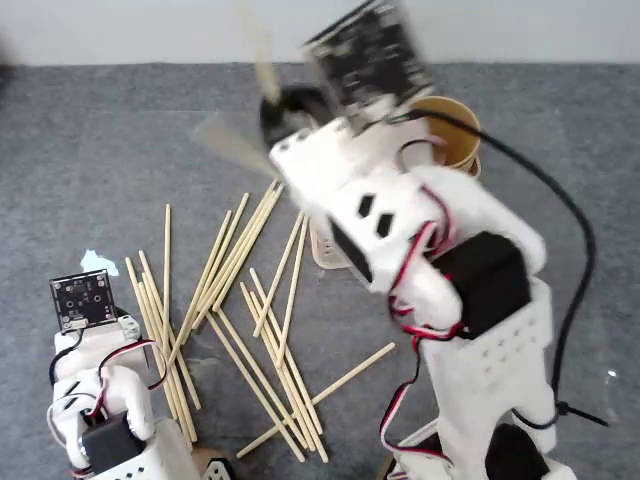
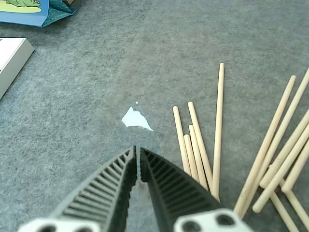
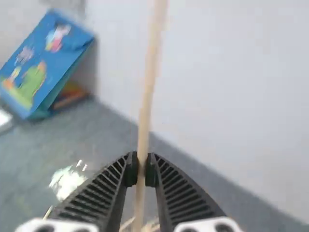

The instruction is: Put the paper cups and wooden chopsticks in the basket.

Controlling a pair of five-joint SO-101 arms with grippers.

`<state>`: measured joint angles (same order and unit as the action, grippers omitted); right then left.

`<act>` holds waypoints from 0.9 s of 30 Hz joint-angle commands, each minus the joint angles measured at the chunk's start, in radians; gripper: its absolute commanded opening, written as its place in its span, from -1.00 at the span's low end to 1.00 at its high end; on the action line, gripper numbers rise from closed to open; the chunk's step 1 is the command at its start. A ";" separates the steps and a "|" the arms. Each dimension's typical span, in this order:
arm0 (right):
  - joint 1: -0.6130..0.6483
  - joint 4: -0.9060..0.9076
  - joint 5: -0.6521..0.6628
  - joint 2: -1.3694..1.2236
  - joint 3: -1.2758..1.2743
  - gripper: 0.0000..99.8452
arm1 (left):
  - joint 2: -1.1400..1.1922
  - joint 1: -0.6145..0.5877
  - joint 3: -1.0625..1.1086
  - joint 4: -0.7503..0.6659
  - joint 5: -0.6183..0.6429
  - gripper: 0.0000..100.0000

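Right gripper (image 3: pixel 138 163): raised above the table, jaws narrowed and clamped on one wooden chopstick (image 3: pixel 149 82); the stick passes between the fingertips and extends well ahead of them, against a white wall (image 3: pixel 231 96); a blue bag (image 3: pixel 43 72) leans at the foot of that wall, off to one side of the gripper. Left gripper (image 2: pixel 138 162): low over the grey carpet (image 2: pixel 145 58), jaws closed almost tip to tip with nothing between them; a small white paper scrap (image 2: pixel 135 119) lies just ahead of the fingertips; five loose chopsticks (image 2: pixel 195 145) lie just beside the gripper, apart from it, with more farther off on the same side. In the high view, scattered chopsticks (image 1: pixel 230 260) lie on the carpet between the two arms; a paper cup (image 1: pixel 462 150) stands upright behind the right arm, near its gripper end and partly hidden by it.
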<state>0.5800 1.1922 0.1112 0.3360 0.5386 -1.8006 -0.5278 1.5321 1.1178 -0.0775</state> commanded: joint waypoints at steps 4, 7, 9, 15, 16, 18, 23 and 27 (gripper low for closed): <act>-0.104 -0.188 0.011 0.036 0.051 -0.98 | -0.020 0.008 -0.002 -0.023 -0.009 -0.98; -0.117 -0.213 0.011 0.035 0.028 -0.98 | -0.020 0.008 -0.002 -0.023 -0.009 -0.98; -0.124 -0.213 0.011 0.035 -0.003 -0.98 | -0.020 0.008 -0.002 -0.023 -0.009 -0.98; -0.214 -0.266 0.003 -0.002 -0.146 -0.98 | -0.020 0.008 -0.002 -0.023 -0.009 -0.98; -0.228 -0.278 0.002 -0.005 -0.178 -0.98 | -0.020 0.008 -0.002 -0.023 -0.009 -0.98; -0.243 -0.300 0.002 -0.008 -0.253 -0.98 | -0.020 0.008 -0.002 -0.023 -0.009 -0.98; -0.246 -0.424 0.002 -0.002 -0.470 -0.98 | -0.020 0.008 -0.002 -0.023 -0.009 -0.98; -0.246 -0.513 0.002 -0.002 -0.600 -0.97 | -0.020 0.008 -0.002 -0.023 -0.009 -0.98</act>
<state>0.3468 0.7457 0.1112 0.3284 -0.0153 -1.8006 -0.5278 1.5321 1.1178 -0.0775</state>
